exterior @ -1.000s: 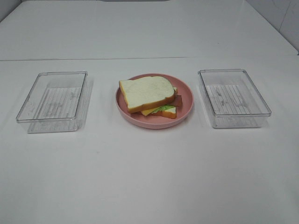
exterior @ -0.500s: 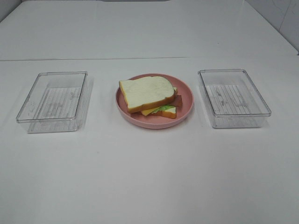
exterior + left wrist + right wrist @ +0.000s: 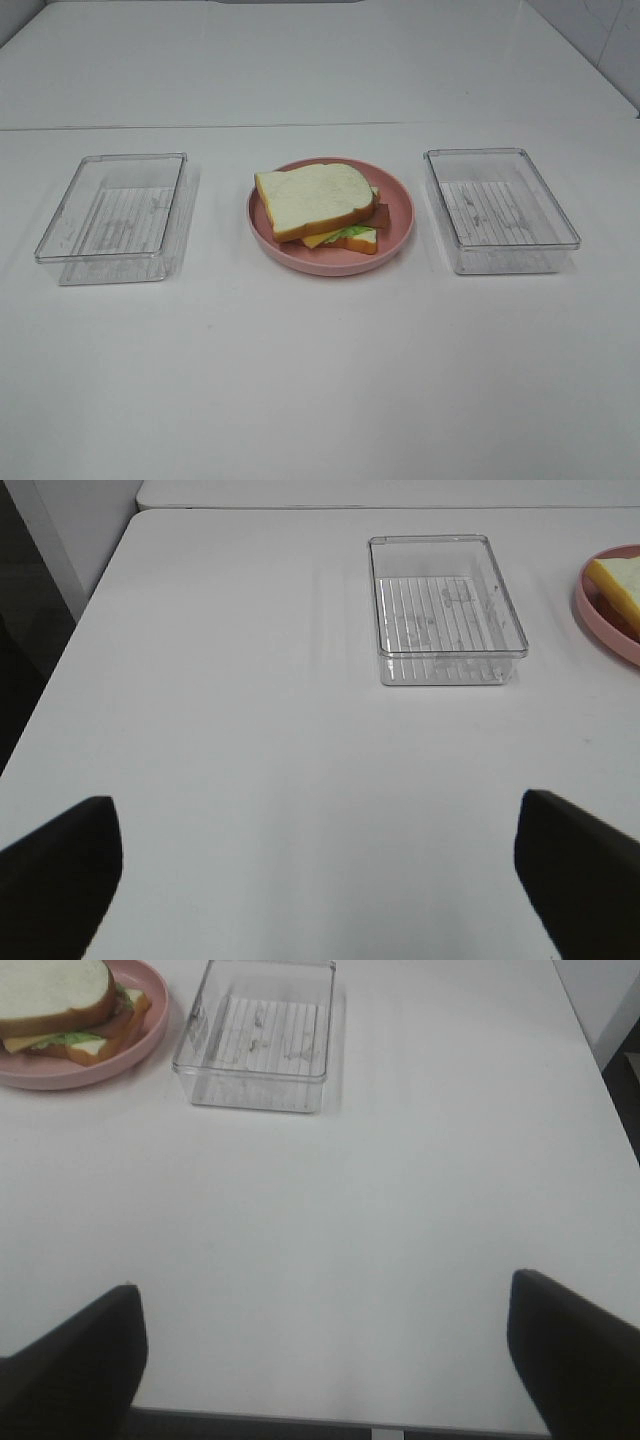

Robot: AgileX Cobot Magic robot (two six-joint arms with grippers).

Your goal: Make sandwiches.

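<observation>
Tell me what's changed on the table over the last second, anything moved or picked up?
Nothing visibly changed. The sandwich sits stacked on the pink plate, with the left clear tray and right clear tray in the same places beside it. Neither arm enters the high view; the left gripper and right gripper stand open over bare table, holding nothing.

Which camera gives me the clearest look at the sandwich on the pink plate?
The exterior high view: the whole sandwich shows, top slice and fillings, centred on the plate. The right wrist view catches most of it, cut by the frame edge; the left wrist view shows only a bread corner.
</observation>
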